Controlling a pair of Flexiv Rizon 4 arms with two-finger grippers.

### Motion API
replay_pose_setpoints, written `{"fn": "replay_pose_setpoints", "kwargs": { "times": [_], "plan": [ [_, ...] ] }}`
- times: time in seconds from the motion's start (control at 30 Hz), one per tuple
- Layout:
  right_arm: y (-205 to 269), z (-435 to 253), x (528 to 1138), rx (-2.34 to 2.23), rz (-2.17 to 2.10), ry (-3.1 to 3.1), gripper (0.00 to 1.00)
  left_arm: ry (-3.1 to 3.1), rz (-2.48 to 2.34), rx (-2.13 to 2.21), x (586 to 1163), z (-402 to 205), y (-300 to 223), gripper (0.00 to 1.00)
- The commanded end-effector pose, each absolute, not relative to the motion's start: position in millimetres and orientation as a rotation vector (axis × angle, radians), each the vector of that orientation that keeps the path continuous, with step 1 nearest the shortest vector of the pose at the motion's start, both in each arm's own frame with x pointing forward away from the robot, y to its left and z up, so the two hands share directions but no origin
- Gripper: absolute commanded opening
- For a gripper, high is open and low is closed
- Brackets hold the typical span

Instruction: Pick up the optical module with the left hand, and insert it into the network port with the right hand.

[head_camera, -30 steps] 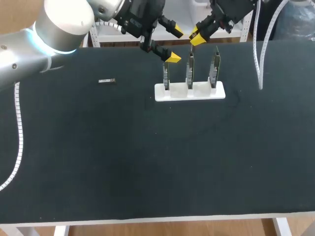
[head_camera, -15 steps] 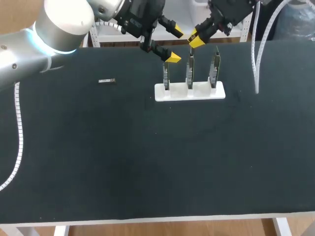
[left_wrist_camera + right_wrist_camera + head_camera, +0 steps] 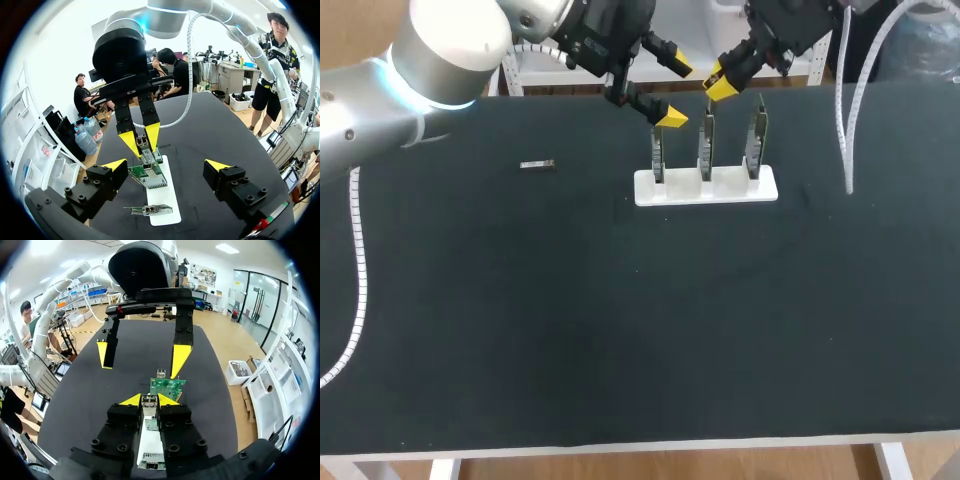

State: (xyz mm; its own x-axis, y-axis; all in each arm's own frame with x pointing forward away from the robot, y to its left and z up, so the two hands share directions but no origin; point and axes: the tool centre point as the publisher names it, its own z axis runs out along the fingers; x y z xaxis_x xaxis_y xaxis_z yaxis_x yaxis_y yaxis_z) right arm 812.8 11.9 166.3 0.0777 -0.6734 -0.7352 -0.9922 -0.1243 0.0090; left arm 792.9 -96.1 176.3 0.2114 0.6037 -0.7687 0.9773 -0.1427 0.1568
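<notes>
Your right claw (image 3: 719, 82) is clamped on the small metal module (image 3: 149, 401), its yellow tips pressed to either side of it. It sits in the upper middle of the head view, directly above the top edge of the middle board (image 3: 705, 150). Over the last second it only wobbles a little sideways and ends up almost where it was. The white cable hanging at the right of the frame swings out and back with it. So the module is lined up but not pushed home; judging from this, the insertion is stalled at the final alignment and wants a slow, straight press down.

Your left claw (image 3: 676, 93) has not moved. Its fingers are wide apart and hold nothing, just left of the right claw and above the left board (image 3: 658, 160).

Below both claws stands the white holder (image 3: 650, 190) on the black table (image 3: 620, 320). It carries three boards upright in a row, the third being the right board (image 3: 757, 140).

Well apart, toward the upper left of the frame, a small metal piece (image 3: 537, 165) lies flat on the table, possibly a spare module.
</notes>
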Motion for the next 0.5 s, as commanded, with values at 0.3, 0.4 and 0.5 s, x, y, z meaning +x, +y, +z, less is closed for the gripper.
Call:
{"fn": "replay_pose_setpoints", "kwargs": {
  "times": [0.3, 0.4, 0.5],
  "plan": [
    [14.0, 165.2, 812.6, -1.842, 0.815, 1.652, 0.00, 1.468, -0.725, 1.836, 793.0, 176.5, -96.4, 1.00],
    [13.6, 164.6, 813.1, -1.833, 0.812, 1.661, 0.00, 1.468, -0.725, 1.836, 793.0, 176.5, -96.4, 1.00],
    [14.0, 165.5, 812.7, -1.828, 0.809, 1.659, 0.00, 1.468, -0.725, 1.836, 793.0, 176.5, -96.4, 1.00]
  ]
}}
